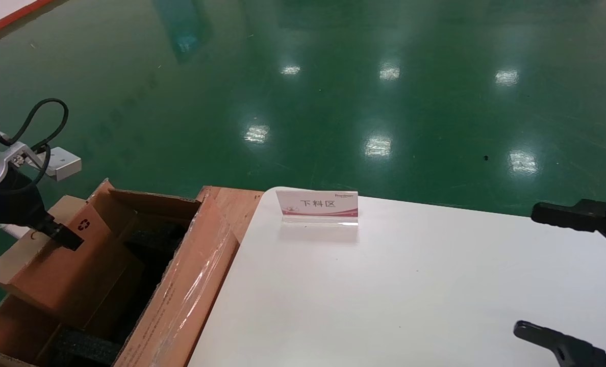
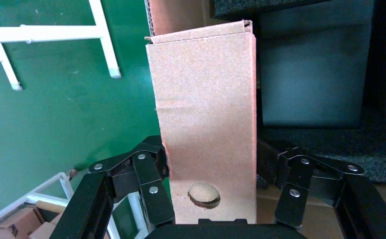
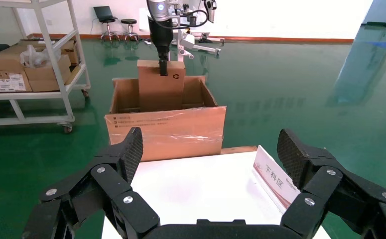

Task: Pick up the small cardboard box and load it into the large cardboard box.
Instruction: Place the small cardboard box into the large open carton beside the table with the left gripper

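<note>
Fingers of the right gripper (image 3: 208,164) are spreading wide with nothing between them, idling over the white table (image 1: 410,285) beside the large cardboard box (image 1: 180,285). Farther off, the left gripper (image 1: 63,235) is clamping the upper end of the small cardboard box (image 1: 53,265), which is standing on end, half lowered inside the large carton. It is looking light and stiff, yet thin-walled, so I judge a pinch across the narrow faces near the punched hole (image 2: 203,194) is suiting it
</note>
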Controlling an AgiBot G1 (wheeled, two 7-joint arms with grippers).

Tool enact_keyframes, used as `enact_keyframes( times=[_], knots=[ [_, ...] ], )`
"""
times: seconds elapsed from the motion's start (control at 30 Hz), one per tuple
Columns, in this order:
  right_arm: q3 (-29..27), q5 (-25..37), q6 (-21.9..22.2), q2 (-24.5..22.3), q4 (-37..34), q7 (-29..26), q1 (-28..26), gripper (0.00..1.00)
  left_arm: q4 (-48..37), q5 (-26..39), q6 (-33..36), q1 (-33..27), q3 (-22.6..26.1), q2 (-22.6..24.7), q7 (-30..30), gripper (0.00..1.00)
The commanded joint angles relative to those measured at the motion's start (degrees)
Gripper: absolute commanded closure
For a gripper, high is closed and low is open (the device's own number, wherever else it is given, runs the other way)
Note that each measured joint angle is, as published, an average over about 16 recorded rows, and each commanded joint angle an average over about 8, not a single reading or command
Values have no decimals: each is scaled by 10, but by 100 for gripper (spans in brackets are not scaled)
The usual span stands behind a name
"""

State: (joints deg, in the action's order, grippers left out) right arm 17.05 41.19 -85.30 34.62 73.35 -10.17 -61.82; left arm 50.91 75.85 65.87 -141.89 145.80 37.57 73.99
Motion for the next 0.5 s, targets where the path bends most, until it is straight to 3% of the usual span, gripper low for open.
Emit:
enact_keyframes(
  times=[0.03,0.5],
  knots=[
    [0,0,0,0,0,0,0,0,-3,1,-3,5,0,2,2,100],
    [0,0,0,0,0,0,0,0,-25,-6,-37,51,-1,3,7,100]
  ],
)
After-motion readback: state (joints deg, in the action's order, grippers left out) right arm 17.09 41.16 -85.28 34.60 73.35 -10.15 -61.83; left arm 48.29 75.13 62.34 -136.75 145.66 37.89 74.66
